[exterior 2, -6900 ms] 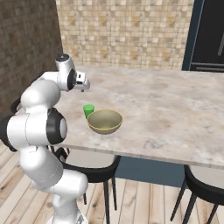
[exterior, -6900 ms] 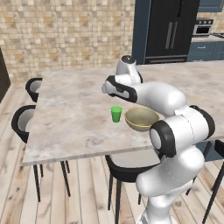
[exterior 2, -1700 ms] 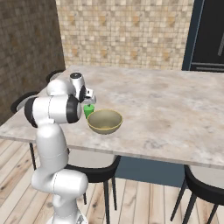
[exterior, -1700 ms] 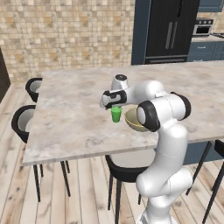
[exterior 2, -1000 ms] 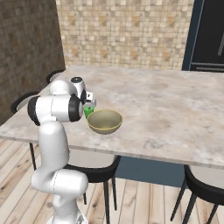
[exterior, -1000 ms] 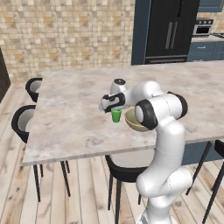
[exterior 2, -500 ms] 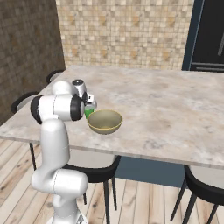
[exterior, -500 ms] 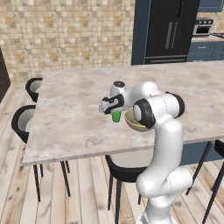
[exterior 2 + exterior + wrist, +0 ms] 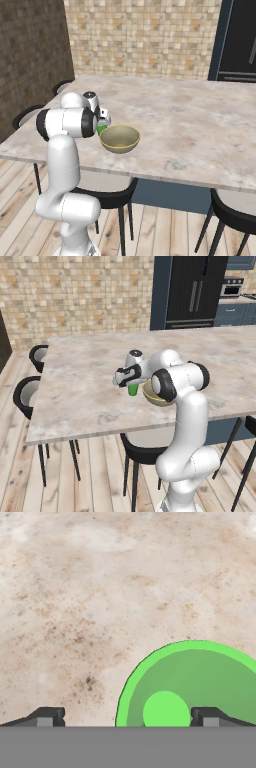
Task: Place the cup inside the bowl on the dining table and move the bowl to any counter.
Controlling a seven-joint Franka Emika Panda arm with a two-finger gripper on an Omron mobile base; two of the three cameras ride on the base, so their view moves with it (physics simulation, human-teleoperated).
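Observation:
The small green cup [image 9: 132, 389] stands upright on the dining table [image 9: 80, 391], just left of the olive-tan bowl [image 9: 119, 138]. In the left base view the arm hides much of the bowl [image 9: 152, 398]. My gripper [image 9: 125, 377] hangs open directly over the cup [image 9: 102, 128], pointing down, with the cup's left rim between its fingers. In the hand view I look straight down into the cup [image 9: 192, 684], which sits right of centre. The gripper [image 9: 127, 718] straddles the cup's left rim: the right fingertip [image 9: 207, 716] lies over its inside, and the left fingertip [image 9: 47, 716] over bare table.
Black chairs [image 9: 27, 396] stand along the table's left side, and one [image 9: 142, 446] is tucked under the near edge by my base. A dark fridge [image 9: 195, 291] and blue cabinets [image 9: 235, 311] stand beyond the table's far right. The wooden floor [image 9: 75, 481] lies in front.
The hand has come down a little closer to the cup and stays open. Cup and bowl have not moved.

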